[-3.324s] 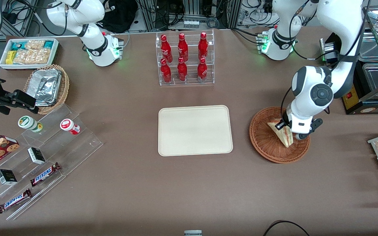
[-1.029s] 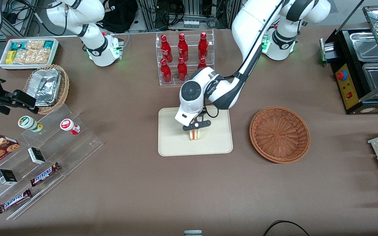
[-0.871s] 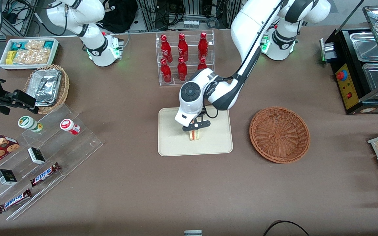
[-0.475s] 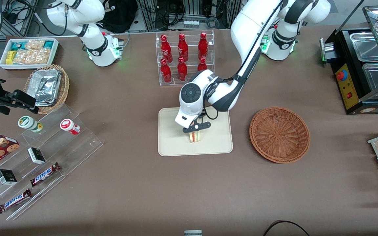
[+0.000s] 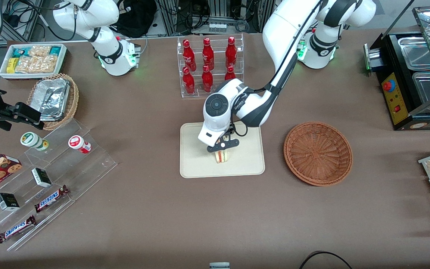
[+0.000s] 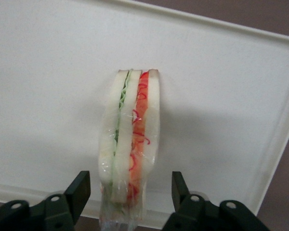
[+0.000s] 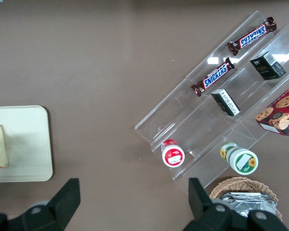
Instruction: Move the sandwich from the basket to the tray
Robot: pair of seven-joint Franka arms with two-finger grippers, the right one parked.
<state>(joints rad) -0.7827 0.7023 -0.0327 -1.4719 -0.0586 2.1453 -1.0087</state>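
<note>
Your pincer (image 6: 127, 192) hangs released just above the sandwich (image 6: 130, 159), its fingers apart on either side without touching, and the sandwich stands on its edge near the middle of the tray (image 5: 196, 164), so the placing looks done and next you lift straight up.

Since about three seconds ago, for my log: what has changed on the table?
The sandwich left the basket and now stands on the tray. The end effector carried it over and has opened, its fingers clear on both sides. Basket and tray have not shifted.
</note>
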